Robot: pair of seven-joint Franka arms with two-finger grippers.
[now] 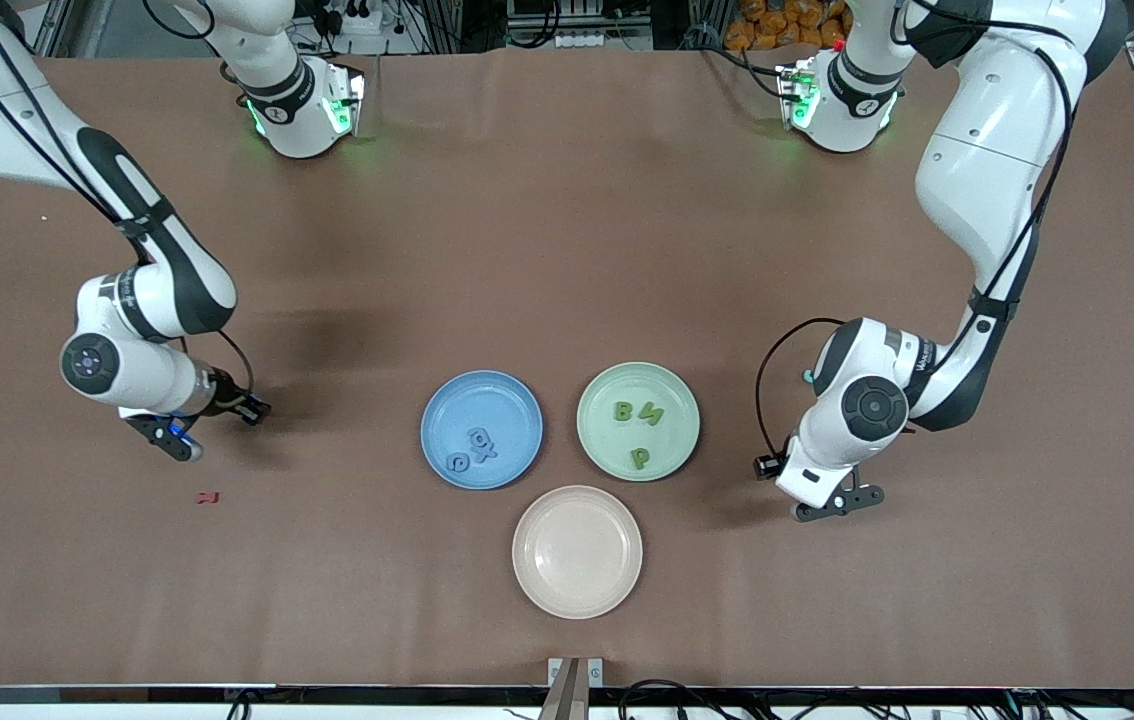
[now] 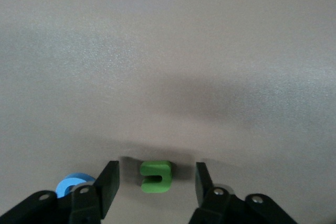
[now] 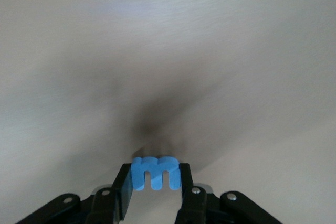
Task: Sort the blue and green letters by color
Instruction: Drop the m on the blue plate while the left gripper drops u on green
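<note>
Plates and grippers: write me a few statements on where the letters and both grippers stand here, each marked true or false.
1. The beige plate holds two letters. False: it holds none.
2. The right gripper is shut on a blue letter. True.
3. The green plate holds three green letters. True.
4. The left gripper grips a green letter. False: its fingers are open, and the letter lies on the table between them.
5. The blue plate holds only green letters. False: its letters are blue.

Three plates (image 1: 577,552), five blue letters (image 1: 482,446), four green letters (image 1: 637,425), one red letter (image 1: 208,497).
</note>
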